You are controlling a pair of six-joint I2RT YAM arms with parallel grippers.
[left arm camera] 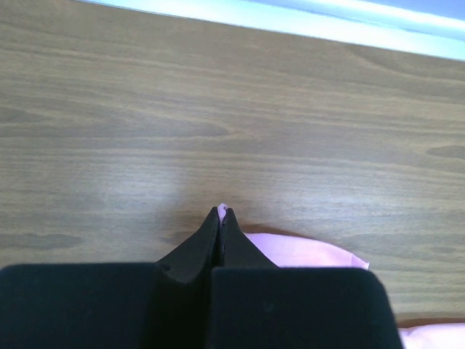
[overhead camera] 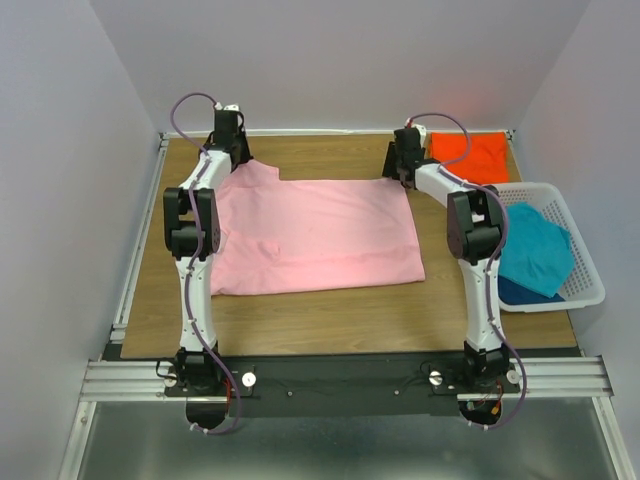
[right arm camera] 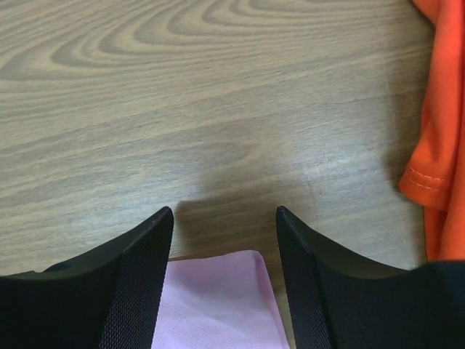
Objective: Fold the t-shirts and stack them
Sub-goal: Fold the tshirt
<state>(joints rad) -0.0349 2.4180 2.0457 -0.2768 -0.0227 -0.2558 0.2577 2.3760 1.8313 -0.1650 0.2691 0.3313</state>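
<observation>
The light pink t-shirt (overhead camera: 320, 235) lies spread on the wooden table. My left gripper (overhead camera: 232, 152) is at its far left corner, shut on a pinch of the pink cloth (left arm camera: 305, 251), whose tip shows between the fingertips (left arm camera: 223, 212). My right gripper (overhead camera: 404, 170) is open over the shirt's far right corner (right arm camera: 218, 298), the jaws wide apart with the cloth between them. The orange t-shirt (overhead camera: 472, 157) lies folded at the far right and shows at the right edge of the right wrist view (right arm camera: 439, 131). The teal t-shirt (overhead camera: 535, 250) lies in the basket.
A white lattice basket (overhead camera: 585, 285) stands at the table's right edge, with a darker blue cloth (overhead camera: 520, 291) under the teal shirt. The table's far rail (overhead camera: 330, 131) and grey walls are close behind both grippers.
</observation>
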